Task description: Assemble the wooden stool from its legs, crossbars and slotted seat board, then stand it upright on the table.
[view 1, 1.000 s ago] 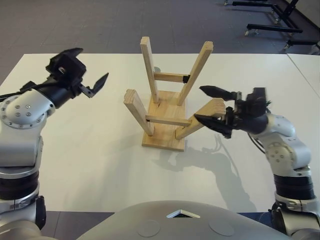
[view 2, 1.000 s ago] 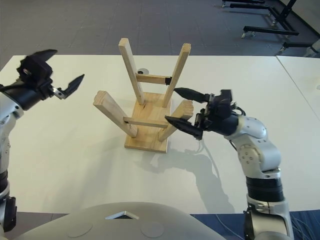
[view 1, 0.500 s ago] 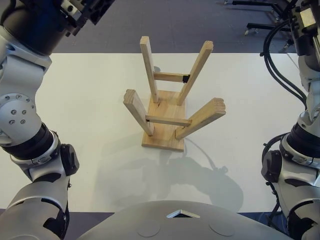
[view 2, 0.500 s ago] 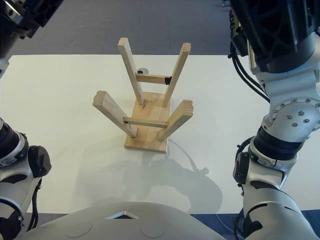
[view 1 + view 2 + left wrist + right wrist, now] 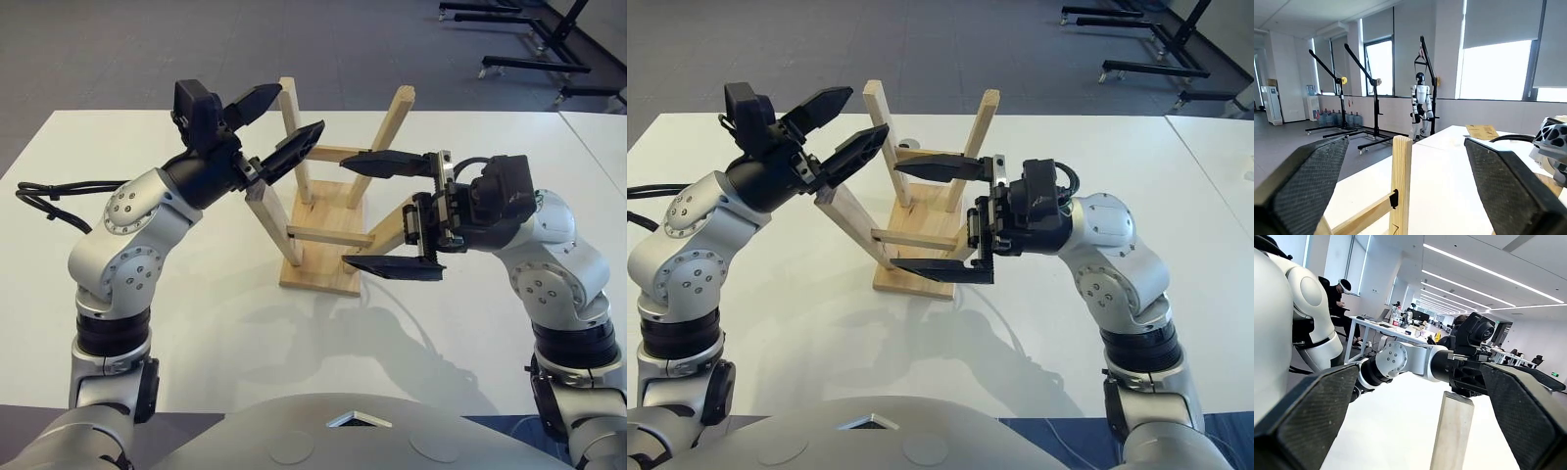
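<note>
Stool [image 5: 328, 211] upside down on table [image 5: 196, 323]; left pincer [image 5: 300, 108], right pincer [image 5: 347, 210] both spread open beside it.

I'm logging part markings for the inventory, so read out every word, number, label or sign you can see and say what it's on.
No text can be read.
Stool and table: no print visible.
Tan sheet on a far table: too blurred to tell whether it carries print.

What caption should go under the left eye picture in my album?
Open left end effector and open right end effector flank the upside-down wooden stool on the white table.
</note>
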`<state>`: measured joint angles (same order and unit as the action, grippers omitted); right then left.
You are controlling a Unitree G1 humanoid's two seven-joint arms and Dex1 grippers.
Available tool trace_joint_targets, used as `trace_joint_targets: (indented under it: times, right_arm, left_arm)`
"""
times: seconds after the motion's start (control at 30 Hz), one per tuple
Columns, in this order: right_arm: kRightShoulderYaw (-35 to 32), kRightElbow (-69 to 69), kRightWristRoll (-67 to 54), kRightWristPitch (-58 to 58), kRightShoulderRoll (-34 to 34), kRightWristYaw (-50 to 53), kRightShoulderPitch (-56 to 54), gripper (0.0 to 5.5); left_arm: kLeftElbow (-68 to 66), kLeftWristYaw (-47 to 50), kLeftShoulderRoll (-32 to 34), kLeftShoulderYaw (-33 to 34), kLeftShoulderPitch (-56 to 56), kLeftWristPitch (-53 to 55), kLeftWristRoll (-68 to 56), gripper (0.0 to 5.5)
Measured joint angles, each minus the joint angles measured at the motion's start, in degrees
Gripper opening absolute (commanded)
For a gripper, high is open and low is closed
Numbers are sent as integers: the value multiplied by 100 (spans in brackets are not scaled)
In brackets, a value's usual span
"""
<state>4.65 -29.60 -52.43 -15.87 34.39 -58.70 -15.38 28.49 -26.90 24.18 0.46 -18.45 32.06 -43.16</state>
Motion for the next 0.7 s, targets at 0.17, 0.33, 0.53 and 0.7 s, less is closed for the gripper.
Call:
trace_joint_targets:
  times: [0.17, 0.33, 0.53, 0.7]
  right_arm:
    - [-611, 64, -1563, -542, -479, 897, -106, 456]
    - [-2091, 1115, -2442, -597, -346, 1415, -538, 456]
    - [-1607, 2501, -168, 136, -227, 823, -286, 456]
    - [-1082, 3058, 879, 715, -594, 314, 384, 456]
  left_arm:
    - [117, -125, 85, 74, 214, -40, -234, 432]
    - [-242, -458, 699, 1167, 791, 46, -471, 432]
    - [-470, -289, 795, 1591, 856, -42, -315, 432]
    - [-817, -188, 778, 1297, 405, -121, 173, 432]
